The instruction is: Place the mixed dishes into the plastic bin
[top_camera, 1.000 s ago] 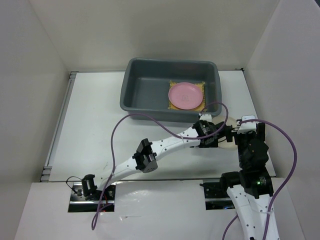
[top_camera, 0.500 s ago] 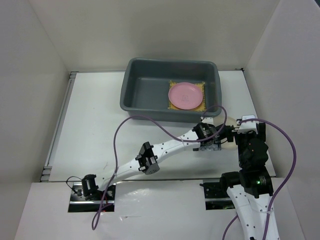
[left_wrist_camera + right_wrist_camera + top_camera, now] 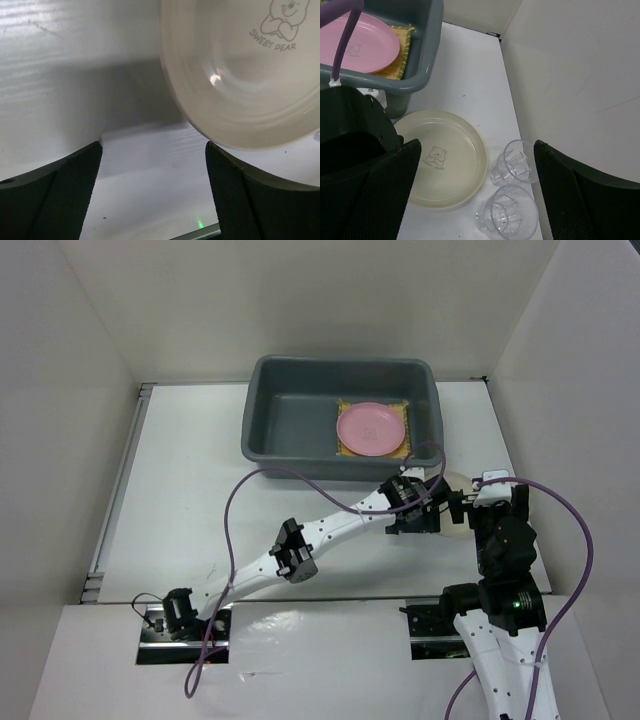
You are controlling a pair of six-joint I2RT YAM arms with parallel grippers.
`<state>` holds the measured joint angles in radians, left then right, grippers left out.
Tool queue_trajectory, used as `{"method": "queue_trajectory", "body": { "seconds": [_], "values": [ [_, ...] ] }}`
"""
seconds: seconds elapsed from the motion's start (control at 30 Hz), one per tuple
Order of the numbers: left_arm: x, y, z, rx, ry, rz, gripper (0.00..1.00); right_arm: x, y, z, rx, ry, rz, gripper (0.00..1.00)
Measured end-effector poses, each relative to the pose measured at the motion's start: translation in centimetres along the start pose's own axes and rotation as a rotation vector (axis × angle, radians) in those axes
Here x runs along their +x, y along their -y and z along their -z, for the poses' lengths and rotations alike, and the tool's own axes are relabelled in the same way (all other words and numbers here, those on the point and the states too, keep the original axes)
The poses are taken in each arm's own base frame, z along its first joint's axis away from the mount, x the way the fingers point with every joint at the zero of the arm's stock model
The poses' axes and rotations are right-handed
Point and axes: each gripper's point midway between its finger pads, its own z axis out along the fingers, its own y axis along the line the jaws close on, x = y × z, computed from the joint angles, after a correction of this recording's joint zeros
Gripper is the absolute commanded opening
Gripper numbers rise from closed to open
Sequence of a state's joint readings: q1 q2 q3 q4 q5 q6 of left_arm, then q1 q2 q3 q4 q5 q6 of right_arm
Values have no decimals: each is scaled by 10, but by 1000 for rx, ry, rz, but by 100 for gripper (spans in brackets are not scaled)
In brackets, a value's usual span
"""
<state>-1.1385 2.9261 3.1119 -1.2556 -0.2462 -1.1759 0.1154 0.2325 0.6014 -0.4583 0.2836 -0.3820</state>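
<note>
**Left hand spread at the cream plate, one dish binned**

Left hand [image 3: 152, 150] hangs released and empty just off the near right corner of the bin [image 3: 270, 430], fingers wide, with the rim of the cream plate [image 3: 445, 160] just ahead of them; contact cannot be told. The right hand [image 3: 476, 165] hovers close by, also slack and empty.

Inside the bin's right half the pink plate [image 3: 371, 428] rests on the yellow mat [image 3: 400, 60], so part of the job looks done. The cream plate and two clear cups [image 3: 517, 162] remain on the surface [image 3: 180, 490], outside the bin.

Room is tight here: the bin's near wall rises beside the plate, and the cups sit between it and the side wall [image 3: 580, 75]. The bin's left half shows bare floor.
</note>
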Motion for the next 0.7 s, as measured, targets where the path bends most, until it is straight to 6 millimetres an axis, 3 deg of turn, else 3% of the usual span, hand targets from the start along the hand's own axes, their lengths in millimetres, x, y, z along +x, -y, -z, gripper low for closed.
{"method": "queue_trajectory", "body": {
  "seconds": [0.33,0.7],
  "values": [
    [-24,9,-9,92,-20,41,83,-3,-2,2,-17,19,-3,97],
    [-28,14,-9,109,4,44,84,-32,9,35,1,217,-51,97]
  ]
}}
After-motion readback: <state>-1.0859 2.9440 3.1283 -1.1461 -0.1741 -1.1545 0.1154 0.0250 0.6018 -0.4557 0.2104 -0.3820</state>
